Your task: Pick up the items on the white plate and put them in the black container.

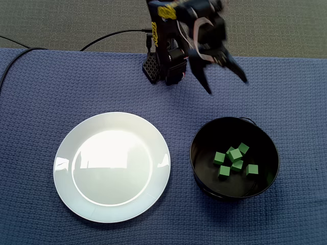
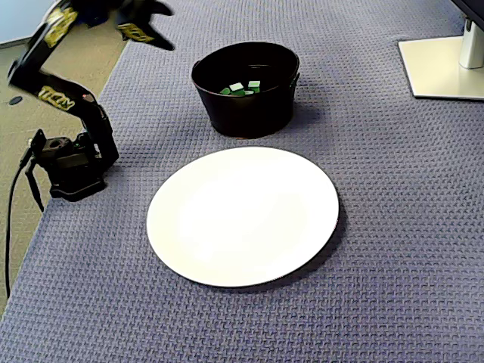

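Note:
The white plate (image 1: 112,167) (image 2: 242,215) lies bare on the blue mat, with nothing on it in both fixed views. To its right in a fixed view stands the black container (image 1: 195,153), holding several green cubes (image 1: 235,155). In a fixed view the container (image 2: 242,110) stands behind the plate, and the cubes (image 2: 242,88) show over its rim. My gripper (image 1: 227,86) (image 2: 161,27) hangs in the air behind the container, near the arm's base. It is motion-blurred. Its fingers are spread, so it is open, with nothing between them.
The arm's base (image 1: 163,66) (image 2: 72,162) stands at the mat's edge, with a black cable (image 1: 112,35) running off it. A white monitor foot (image 2: 446,64) sits at the top right in a fixed view. The blue woven mat (image 1: 41,102) covers the table.

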You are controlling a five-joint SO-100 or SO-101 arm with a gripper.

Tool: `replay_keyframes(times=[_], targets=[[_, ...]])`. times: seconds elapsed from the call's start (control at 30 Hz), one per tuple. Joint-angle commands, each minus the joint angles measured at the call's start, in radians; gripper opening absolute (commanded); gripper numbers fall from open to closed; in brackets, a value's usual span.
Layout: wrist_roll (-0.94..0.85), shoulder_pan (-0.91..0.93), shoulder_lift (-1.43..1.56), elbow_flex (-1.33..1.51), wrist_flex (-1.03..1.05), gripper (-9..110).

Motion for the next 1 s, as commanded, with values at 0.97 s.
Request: replay_keyframes(times=[0.97], targets=[[-0.603,0.528,0.719,1.246,-0.235,25]])
